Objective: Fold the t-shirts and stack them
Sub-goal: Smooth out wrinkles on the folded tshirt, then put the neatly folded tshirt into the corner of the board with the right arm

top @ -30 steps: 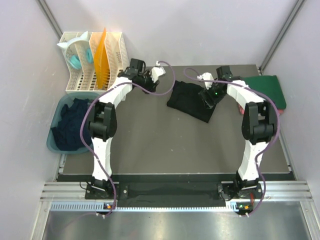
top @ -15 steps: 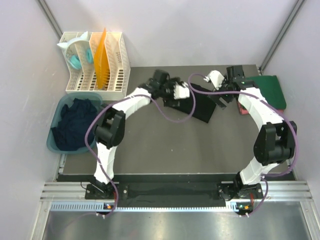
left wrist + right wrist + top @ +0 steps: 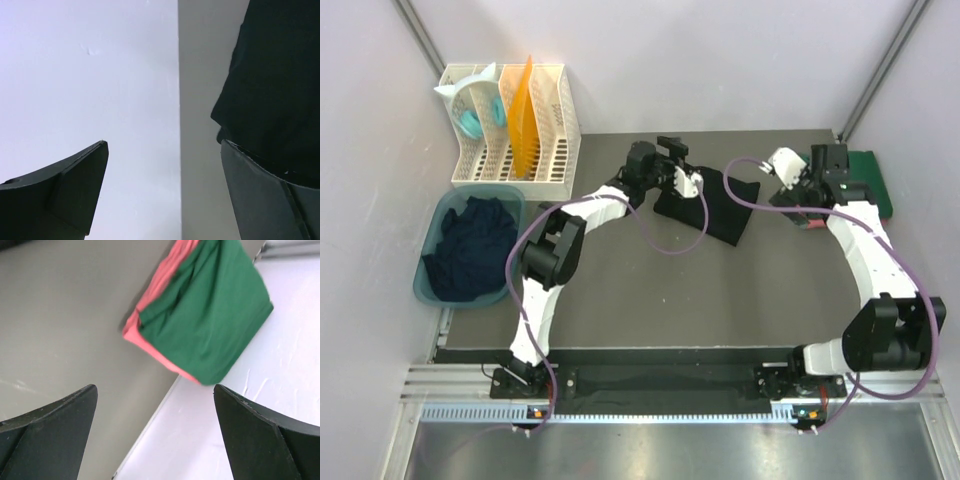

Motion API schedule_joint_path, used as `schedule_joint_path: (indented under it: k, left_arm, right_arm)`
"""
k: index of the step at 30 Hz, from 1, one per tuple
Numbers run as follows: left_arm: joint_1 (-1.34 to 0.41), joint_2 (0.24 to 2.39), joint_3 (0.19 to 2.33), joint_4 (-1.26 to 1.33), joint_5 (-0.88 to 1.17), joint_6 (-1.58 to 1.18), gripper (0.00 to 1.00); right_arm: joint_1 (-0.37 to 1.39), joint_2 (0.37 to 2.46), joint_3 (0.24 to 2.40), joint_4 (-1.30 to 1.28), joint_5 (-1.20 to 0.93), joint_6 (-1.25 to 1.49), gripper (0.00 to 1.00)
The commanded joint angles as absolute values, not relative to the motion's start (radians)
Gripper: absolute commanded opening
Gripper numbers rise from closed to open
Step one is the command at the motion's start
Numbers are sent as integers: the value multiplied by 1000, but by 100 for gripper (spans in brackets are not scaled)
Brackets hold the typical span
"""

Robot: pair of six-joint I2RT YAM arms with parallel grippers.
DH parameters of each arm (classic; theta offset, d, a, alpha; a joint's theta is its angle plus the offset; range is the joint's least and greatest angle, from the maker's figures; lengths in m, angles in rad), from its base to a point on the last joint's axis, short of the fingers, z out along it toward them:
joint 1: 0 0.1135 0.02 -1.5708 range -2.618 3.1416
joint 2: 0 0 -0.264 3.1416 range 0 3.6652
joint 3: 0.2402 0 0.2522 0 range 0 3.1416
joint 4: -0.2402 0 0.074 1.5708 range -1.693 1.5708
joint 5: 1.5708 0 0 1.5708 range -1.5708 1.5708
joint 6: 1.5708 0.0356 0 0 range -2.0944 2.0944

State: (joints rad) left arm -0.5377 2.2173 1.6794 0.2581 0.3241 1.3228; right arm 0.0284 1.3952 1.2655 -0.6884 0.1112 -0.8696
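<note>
A folded black t-shirt (image 3: 718, 207) lies at the back middle of the table; its edge fills the right of the left wrist view (image 3: 280, 75). My left gripper (image 3: 672, 152) hovers over the shirt's left end, open (image 3: 164, 145) and holding nothing. A folded dark green t-shirt (image 3: 868, 180) rests on a pinkish-red one (image 3: 809, 222) at the table's right edge. Both show in the right wrist view, green (image 3: 210, 315) over pink (image 3: 155, 290). My right gripper (image 3: 817, 185) hangs just left of that stack, open (image 3: 155, 387) and empty.
A teal tub (image 3: 430, 285) with dark navy shirts (image 3: 468, 245) sits at the table's left edge. Behind it stands a white slotted rack (image 3: 555, 125). Walls close in at the back and on both sides. Purple cables loop over the table from both arms.
Left gripper swung right from near the rack to the black shirt's left end and opened. Right gripper opened fully and moved right toward the green stack.
</note>
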Motion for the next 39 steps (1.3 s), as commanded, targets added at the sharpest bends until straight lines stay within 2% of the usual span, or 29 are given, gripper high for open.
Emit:
schedule_joint_path:
  k: [1, 9, 19, 21, 33, 39]
  left_arm:
    - [-560, 2275, 1626, 547, 367, 1451, 98]
    - [-591, 2424, 1589, 871, 397, 1522, 98]
    - [-565, 2608, 1574, 976, 263, 1706, 95]
    - [-560, 2602, 1578, 953, 191, 1701, 94]
    - [-430, 2404, 1339, 887, 114, 1789, 92]
    - [-403, 2316, 1316, 885, 16, 1658, 92]
  right_arm:
    - [8, 1353, 1235, -703, 123, -902, 100]
    - [8, 1397, 1267, -722, 112, -887, 100]
    - [-21, 1427, 1328, -764, 91, -868, 100]
    - [-23, 1424, 1325, -764, 86, -867, 100]
    - [-21, 1433, 1341, -750, 37, -859, 100]
    - [-14, 1494, 1414, -802, -35, -831, 100]
